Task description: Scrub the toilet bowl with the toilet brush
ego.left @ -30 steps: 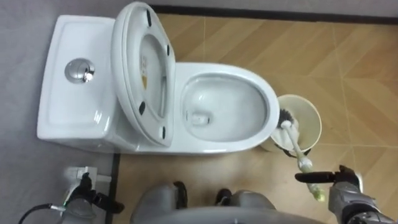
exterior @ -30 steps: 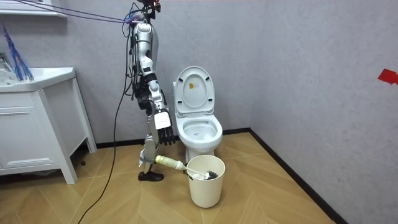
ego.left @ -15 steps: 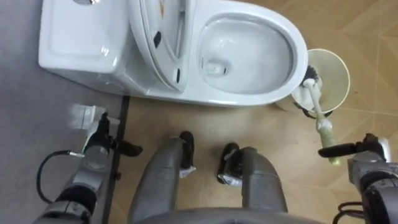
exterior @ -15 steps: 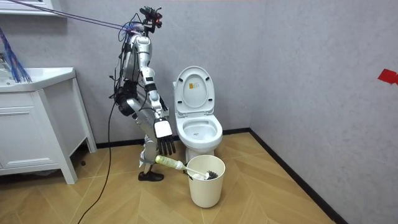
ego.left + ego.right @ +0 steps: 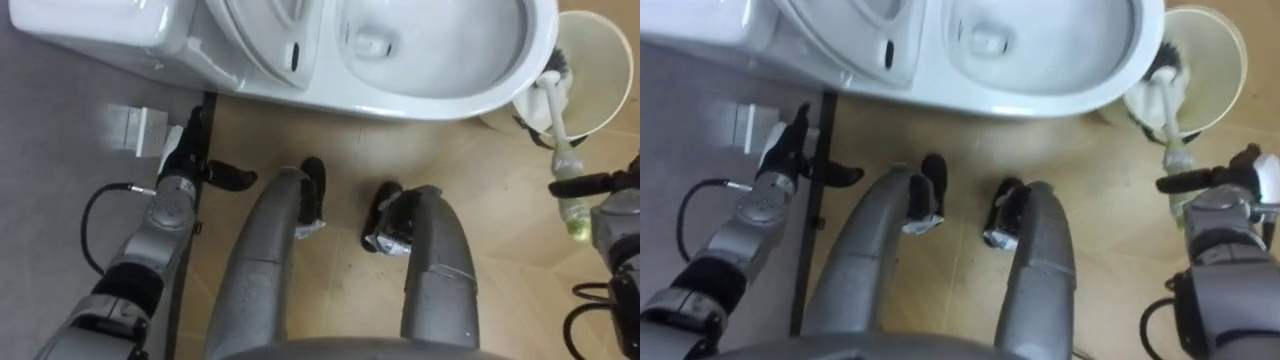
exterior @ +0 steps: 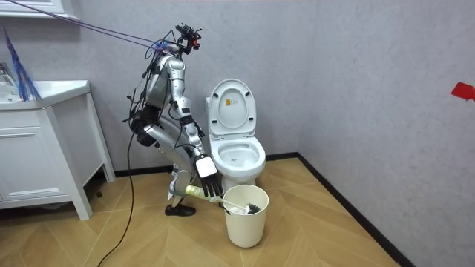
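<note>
- The brush [image 5: 556,118] stands head-down in the bucket [image 5: 612,70], and its handle slants out towards the right hand [image 5: 612,205].
- The right hand's fingers are straight and grip nothing; the handle end lies just beside them.
- The left hand [image 5: 186,165] is relaxed and well apart from the brush.

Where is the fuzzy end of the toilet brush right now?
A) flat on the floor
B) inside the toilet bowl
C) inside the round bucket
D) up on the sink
C: the brush leans with its head down inside the bucket beside the toilet, handle poking out.
</note>
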